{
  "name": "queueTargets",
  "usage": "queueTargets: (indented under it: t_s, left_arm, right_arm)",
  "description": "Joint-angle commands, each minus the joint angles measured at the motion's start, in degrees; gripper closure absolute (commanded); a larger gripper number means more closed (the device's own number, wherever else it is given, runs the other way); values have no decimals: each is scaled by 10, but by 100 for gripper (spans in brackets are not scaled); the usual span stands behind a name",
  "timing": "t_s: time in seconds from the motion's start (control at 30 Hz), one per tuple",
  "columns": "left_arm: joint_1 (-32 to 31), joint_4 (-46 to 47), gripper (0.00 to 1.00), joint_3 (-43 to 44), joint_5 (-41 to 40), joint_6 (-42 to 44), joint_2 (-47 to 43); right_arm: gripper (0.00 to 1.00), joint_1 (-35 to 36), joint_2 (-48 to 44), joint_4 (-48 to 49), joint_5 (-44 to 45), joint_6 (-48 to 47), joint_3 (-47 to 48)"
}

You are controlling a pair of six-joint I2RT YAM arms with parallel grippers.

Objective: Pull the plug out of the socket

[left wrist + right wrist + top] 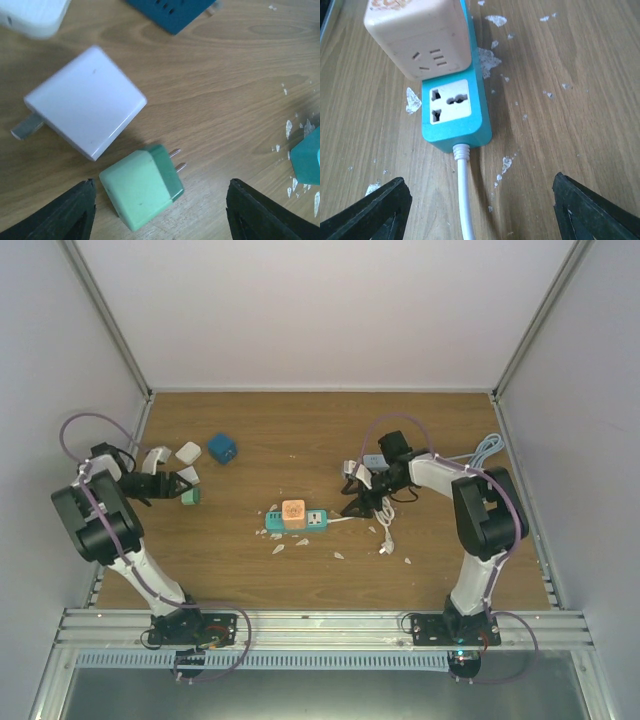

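**A:** How many arms are there, and how do their jaws stand?

**B:** There are two. The left arm (100, 520) reaches to the left side of the wooden bench (300, 430). The jaws of the left gripper (161, 190) are spread wide and pinch nothing. The right arm (485, 510) reaches towards the middle. The jaws of the right gripper (479, 182) are also spread wide and hold nothing.

**A:** Where is the plug?

**B:** One green plug (141, 186) lies on its side on the bench under the left gripper, loose, well apart from the strip. Its two metal prongs point away to the right.

**A:** And the socket?

**B:** One teal power strip (452, 107) lies near the middle of the bench. One peach adapter block (415, 35) is plugged into it. Beside that block, one socket face is bare. One white cable (464, 200) leaves the strip's end and runs between the right jaws.

**A:** Anything else?

**B:** Near the green plug are two white chargers (86, 107) (31, 15) and one dark blue block (172, 12). Small white flecks (494, 20) lie scattered around the strip, too many to count.
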Motion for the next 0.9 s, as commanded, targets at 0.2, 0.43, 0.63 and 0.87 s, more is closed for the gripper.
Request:
queueTargets:
  t_s: [0.2,0.43,0.63,0.87]
  left_arm:
    - [-83,-32,9,-15,46,140,-170]
    - [-229,-9,1,-76,12,207,-281]
    - [-369,55,1,-124,-25,195,-303]
    - [-454,122,1,-147,-38,195,-271]
  right_arm:
    - [15,20,-60,99,-37,-1,-50]
    - [11,57,-67,151,-13,18,-70]
    - [10,82,-62,154,11,7,-75]
    - [8,107,-48,153,36,-1,-70]
